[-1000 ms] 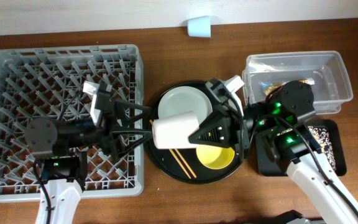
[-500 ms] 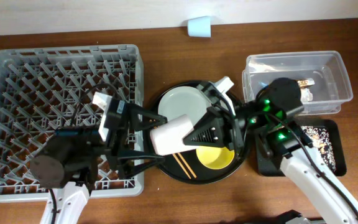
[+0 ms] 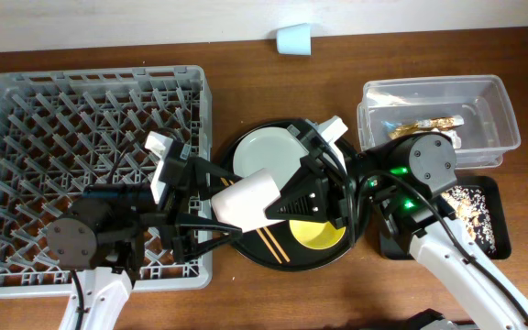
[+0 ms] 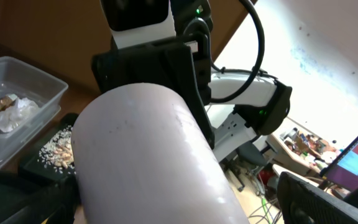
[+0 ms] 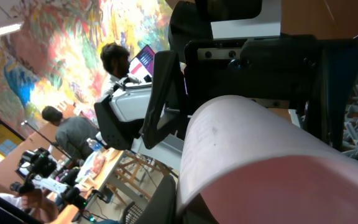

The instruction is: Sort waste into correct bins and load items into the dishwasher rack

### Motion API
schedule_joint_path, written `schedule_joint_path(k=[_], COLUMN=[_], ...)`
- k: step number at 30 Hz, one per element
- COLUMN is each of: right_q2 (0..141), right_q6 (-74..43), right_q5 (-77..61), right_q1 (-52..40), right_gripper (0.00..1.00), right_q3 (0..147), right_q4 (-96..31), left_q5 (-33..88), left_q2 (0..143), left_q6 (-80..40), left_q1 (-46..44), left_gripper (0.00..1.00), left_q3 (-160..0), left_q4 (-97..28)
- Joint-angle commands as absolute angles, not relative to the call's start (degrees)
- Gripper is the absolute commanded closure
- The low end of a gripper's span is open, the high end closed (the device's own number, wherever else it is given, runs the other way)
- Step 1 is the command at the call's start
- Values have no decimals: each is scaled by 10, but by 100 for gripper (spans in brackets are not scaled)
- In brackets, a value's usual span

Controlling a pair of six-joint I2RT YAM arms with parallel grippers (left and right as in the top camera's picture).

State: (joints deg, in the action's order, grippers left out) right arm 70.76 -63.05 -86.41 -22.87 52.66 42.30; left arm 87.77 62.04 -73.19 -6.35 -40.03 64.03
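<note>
1. The pink cup (image 3: pixel 248 195) lies sideways at frame centre, above the round black tray (image 3: pixel 246 252).
2. The right gripper (image 3: pixel 287 200) is clamped on the cup's right end.
3. The left gripper (image 3: pixel 227 203) has its jaws spread wide on either side of the cup.

Left gripper (image 3: pixel 243 205) and right gripper (image 3: pixel 280 202) meet around the pink cup (image 3: pixel 246 197), crowding the space above the round black tray (image 3: pixel 333 259). The table (image 3: pixel 246 92) toward the blue cup (image 3: pixel 293 38) lies open. The dishwasher rack (image 3: pixel 26 119) walls the left, the clear tub (image 3: pixel 502 101) the right.

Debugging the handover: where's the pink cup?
Overhead, centre: the pink cup hangs sideways between the left gripper and right gripper, over the round black tray, beside the pale plate.
</note>
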Motion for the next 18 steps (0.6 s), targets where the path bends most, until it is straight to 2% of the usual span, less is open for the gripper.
schedule_joint_path(k=[1,4,6,7,9,12,14,16,17,18], right_q2=[706,706,706,706,706,706,706,706,706,706], right_q6=[-650,-649,-648,-648,-648,-648,-648,-648,-648,-648], right_q5=[-835,-827,-821,-820,-820,-820,-820,-818,-818,-816], right_q1=[-230,-230,-230,-230,-230,-230,-230,-230,-230,-230], right_gripper=[96,96,96,96,96,95,95,95,95,95], right_q3=[533,533,533,533,533,533,533,533,533,533], right_q4=[427,427,427,427,427,427,427,427,427,427], left_q5=[900,898,898,898,896,885,886,886,886,886], left_q2=[619,619,619,619,619,619,619,619,619,619], left_q6=[-735,-735,-735,-735,-735,-735,-735,-735,-735,-735], left_q1=[-67,-67,-71,-74,-86,-86,-86,-86,-86,-86], left_gripper=[1,6,15,16,28,40,46,46,28,24], left_q3=[-404,-404,-404,-404,-404,-404,-404,-404,-404,-404], left_q4=[642,642,642,642,642,642,642,642,642,642])
